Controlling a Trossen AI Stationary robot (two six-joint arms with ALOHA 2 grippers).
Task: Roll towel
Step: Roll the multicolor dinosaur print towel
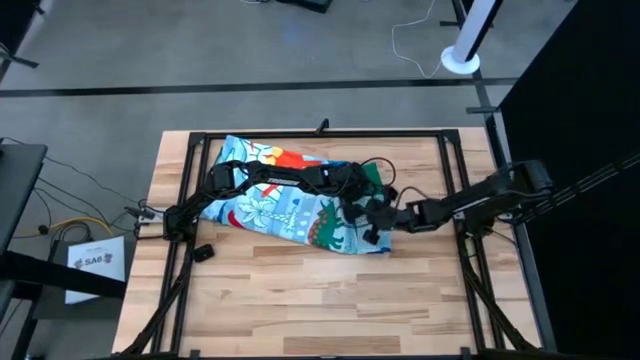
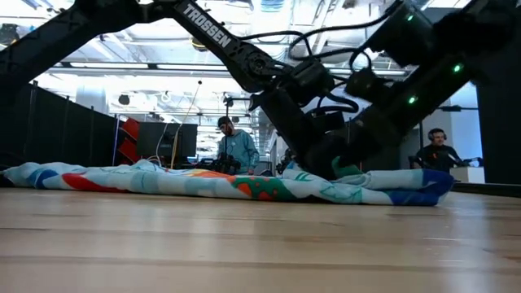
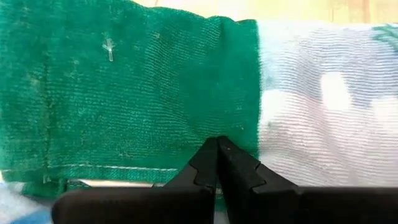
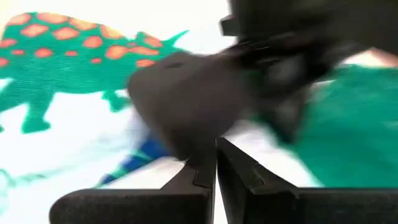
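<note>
A: From above, how many cloths?
B: One towel (image 1: 290,205), spread at the wooden table's (image 1: 300,300) centre toward twelve o'clock. Both arms meet at its three o'clock end: left gripper (image 1: 362,205), right gripper (image 1: 385,222).
A: Any writing at table height?
B: "TROSSEN" on one arm; two people stand behind.
A: Wrist views?
B: Left fingers (image 3: 208,163) pressed together over green cloth. Right fingers (image 4: 205,168) nearly touching, holding nothing visible.

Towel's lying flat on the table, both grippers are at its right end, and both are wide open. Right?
Not quite: in the wrist views the left gripper and right gripper each have their fingers closed together, not wide open. The towel does lie on the table, grippers at its right end.
</note>
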